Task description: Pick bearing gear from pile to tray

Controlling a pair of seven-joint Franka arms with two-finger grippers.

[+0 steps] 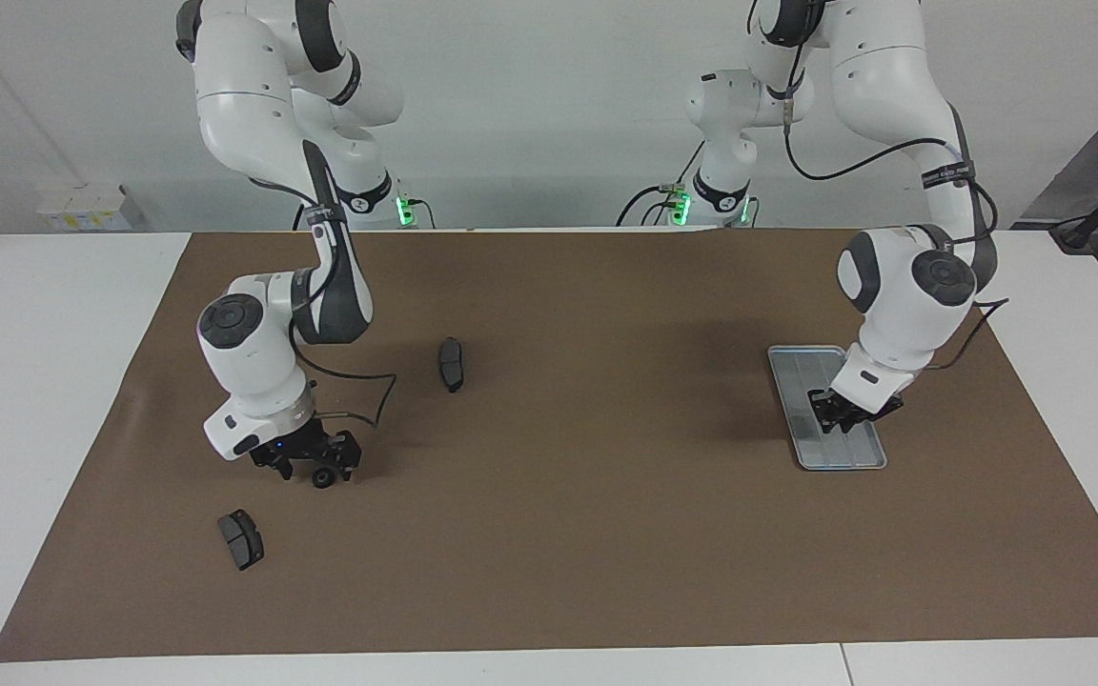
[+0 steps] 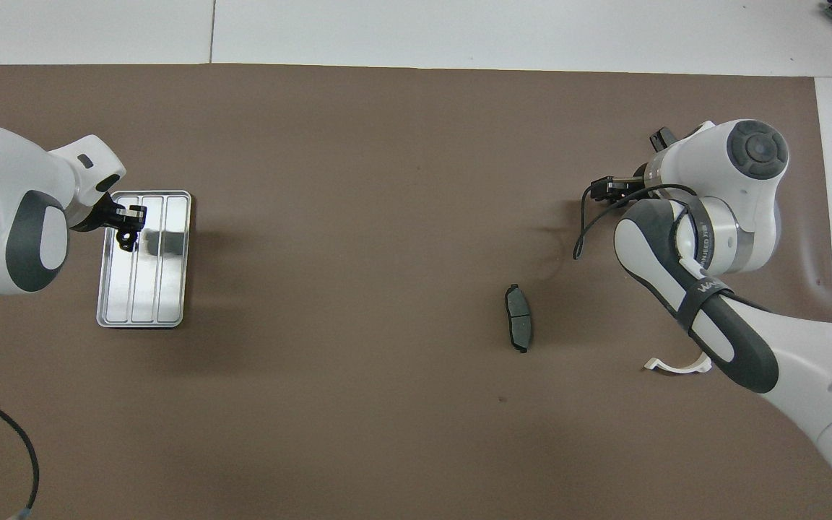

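Observation:
A black bearing gear (image 1: 323, 477) lies on the brown mat at the right arm's end, among the scattered pile. My right gripper (image 1: 313, 469) is down at the mat, open, with its fingers on either side of that gear. The silver tray (image 1: 802, 367) lies at the left arm's end. My left gripper (image 1: 838, 419) hangs low over the tray's middle, shut on a small black bearing gear. In the overhead view the left gripper (image 2: 127, 235) covers part of the tray (image 2: 170, 289), and the right arm hides the gear on the mat.
Two dark brake-pad pieces lie on the mat, one (image 1: 452, 364) toward the middle and one (image 1: 240, 539) farther from the robots than the right gripper. A white curved bracket (image 2: 676, 365) lies by the right arm's forearm.

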